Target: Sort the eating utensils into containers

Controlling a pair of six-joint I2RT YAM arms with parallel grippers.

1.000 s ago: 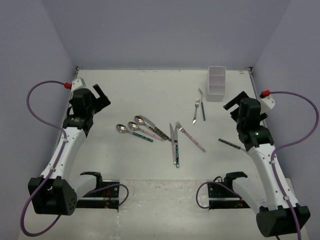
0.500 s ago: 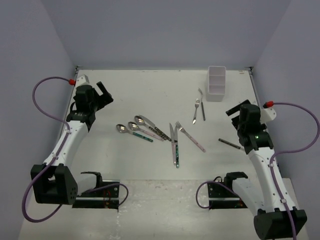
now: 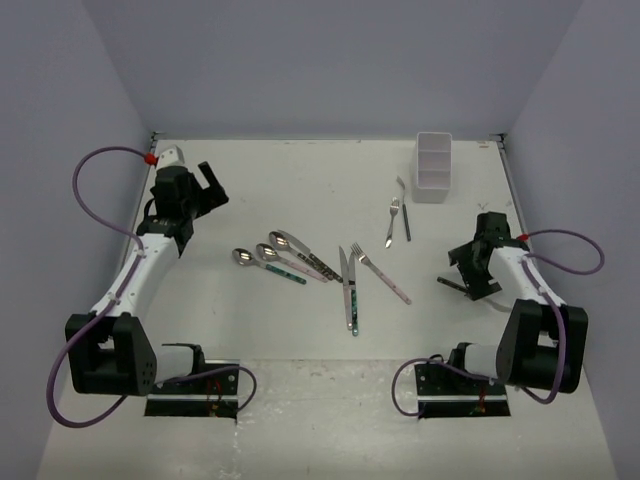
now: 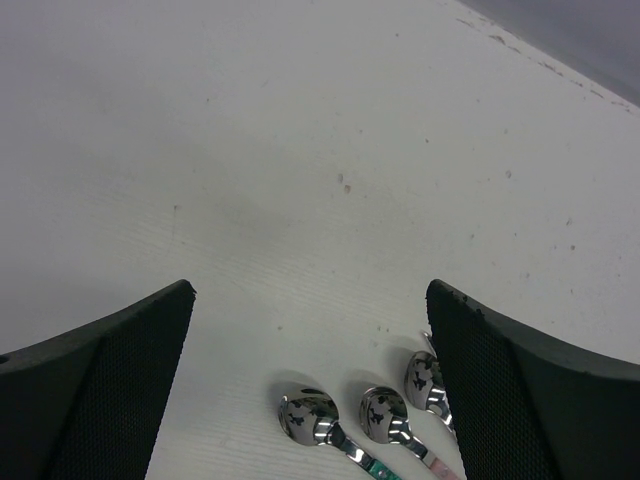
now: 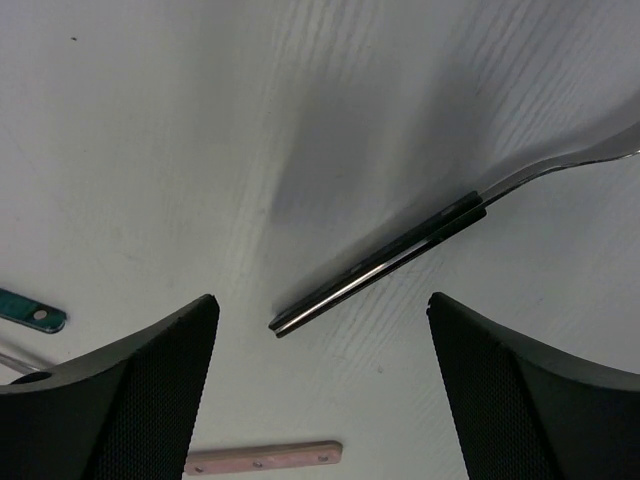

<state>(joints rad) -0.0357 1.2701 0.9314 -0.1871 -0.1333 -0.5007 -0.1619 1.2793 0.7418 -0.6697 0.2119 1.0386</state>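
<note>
The white cutlery holder (image 3: 433, 165) stands at the back right. Three spoons (image 3: 270, 252) lie left of centre and show in the left wrist view (image 4: 310, 418). A teal-handled knife (image 3: 349, 290) and a pink-handled fork (image 3: 382, 274) lie at the centre. A small fork (image 3: 393, 215) and a dark utensil (image 3: 405, 218) lie near the holder. My left gripper (image 3: 210, 185) is open and empty, above the table beyond the spoons (image 4: 310, 290). My right gripper (image 3: 465, 272) is open and low over a dark-handled utensil (image 5: 385, 262), whose handle end lies between its fingers (image 5: 322, 298).
Purple walls close the table on three sides. In the right wrist view a pink handle end (image 5: 262, 459) and a teal handle end (image 5: 30, 310) lie near my left finger.
My right arm has folded down and brought its gripper low over the dark-handled utensil. My left gripper has shifted slightly towards the back. No utensil has moved.
</note>
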